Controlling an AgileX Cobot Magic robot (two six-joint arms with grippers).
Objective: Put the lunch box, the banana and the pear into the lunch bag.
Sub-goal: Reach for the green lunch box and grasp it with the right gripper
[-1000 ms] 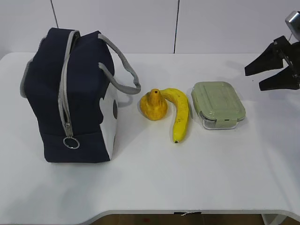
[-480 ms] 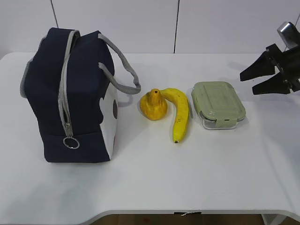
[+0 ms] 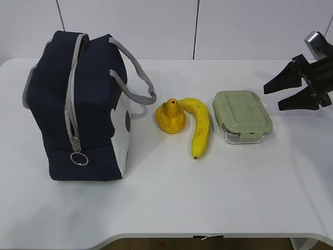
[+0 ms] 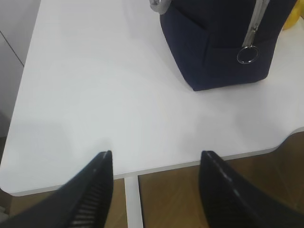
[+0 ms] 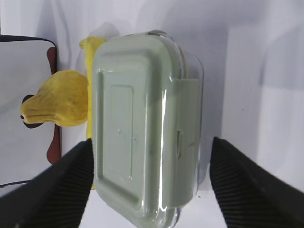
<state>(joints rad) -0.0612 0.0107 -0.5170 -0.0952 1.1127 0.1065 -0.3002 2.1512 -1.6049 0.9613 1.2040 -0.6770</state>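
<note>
- Your white table (image 3: pixel 171 198) filled the exterior view under a pale wall.
- The lunch bag (image 3: pixel 78 107) stood at left, zipped.
- The lunch box (image 3: pixel 242 115) sat right of centre, lid on.
- The banana (image 3: pixel 200 127) lay at centre, touching the pear (image 3: pixel 170 116).
- Your right gripper (image 3: pixel 276 96) hung at the right edge, spread wide, empty.
- Your left gripper (image 4: pixel 156 190) was spread over the table's edge, empty.

You see a navy lunch bag (image 3: pixel 78 109) with grey zipper and handles, a yellow-orange pear (image 3: pixel 170 117), a yellow banana (image 3: pixel 200 127), a sage-green-lidded lunch box (image 3: pixel 242 115), on a white desk (image 3: pixel 171 198).
</note>
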